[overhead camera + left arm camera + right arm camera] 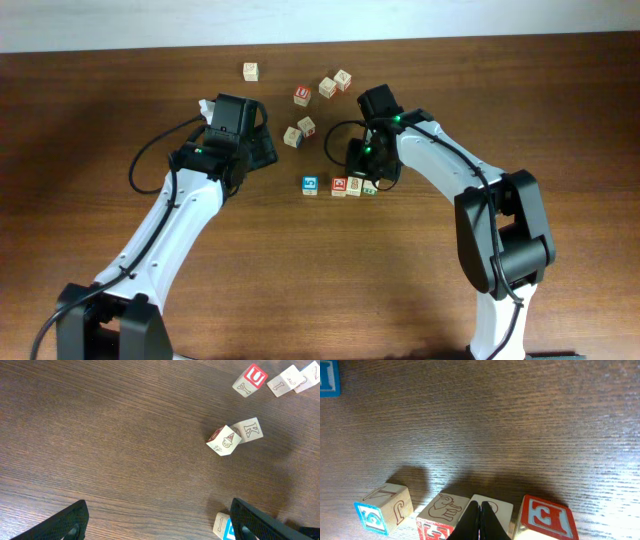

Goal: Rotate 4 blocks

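My left claw (157, 517) stands wide and empty; my right claw (480, 521) is pinched shut over the blocks (546, 519). They look light, rigid wood; I would grip opposite flat faces.

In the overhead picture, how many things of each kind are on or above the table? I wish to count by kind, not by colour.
Wooden letter cubes: 10
Robot arms: 2
Total: 12
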Action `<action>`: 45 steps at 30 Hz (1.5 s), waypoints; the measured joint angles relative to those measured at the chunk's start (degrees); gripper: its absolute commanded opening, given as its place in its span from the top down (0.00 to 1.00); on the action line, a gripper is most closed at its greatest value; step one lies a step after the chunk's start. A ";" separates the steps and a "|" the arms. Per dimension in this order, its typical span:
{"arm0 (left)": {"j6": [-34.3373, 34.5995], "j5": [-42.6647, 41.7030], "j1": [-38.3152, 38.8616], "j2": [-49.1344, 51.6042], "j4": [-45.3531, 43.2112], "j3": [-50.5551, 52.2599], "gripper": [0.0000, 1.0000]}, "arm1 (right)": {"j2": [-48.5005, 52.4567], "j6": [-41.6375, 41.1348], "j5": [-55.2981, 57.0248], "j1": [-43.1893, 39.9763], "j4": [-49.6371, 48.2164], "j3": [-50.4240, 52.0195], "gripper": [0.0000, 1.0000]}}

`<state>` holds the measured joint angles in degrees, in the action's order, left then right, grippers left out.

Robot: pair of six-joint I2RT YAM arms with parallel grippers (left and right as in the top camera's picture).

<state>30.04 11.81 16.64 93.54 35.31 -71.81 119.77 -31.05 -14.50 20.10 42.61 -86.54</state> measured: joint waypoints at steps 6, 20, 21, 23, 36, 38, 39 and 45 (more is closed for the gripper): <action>0.00 -0.02 0.00 0.00 0.22 0.00 0.09 | 0.00 -0.46 0.00 0.00 0.15 -0.02 0.96; 0.00 -0.74 0.00 0.02 0.28 0.00 0.06 | -3.80 2.43 3.69 -2.86 9.29 -5.18 0.95; 0.00 -0.85 0.00 0.02 0.26 0.00 0.06 | -3.21 2.60 3.89 -2.73 6.80 -4.15 0.95; 0.02 -0.87 0.00 0.02 0.26 0.00 0.06 | -2.34 2.75 3.91 -2.43 5.11 -2.51 0.95; 0.00 -0.87 0.00 0.00 0.46 0.00 0.06 | -0.48 2.80 3.91 -1.57 5.14 -1.27 0.95; 0.00 -0.87 0.00 0.00 0.61 0.00 0.06 | -0.48 2.75 3.93 -1.57 5.49 -1.25 0.95; 0.02 -0.87 0.00 0.00 0.63 0.00 0.06 | -0.48 2.78 3.93 -1.57 5.57 -1.25 0.96; 0.00 -0.87 0.00 0.00 0.63 0.00 0.06 | -0.57 2.84 3.39 -1.70 6.03 -1.25 0.95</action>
<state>30.04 10.94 16.64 93.54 35.94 -71.81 119.20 -28.21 -11.11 18.39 48.64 -87.79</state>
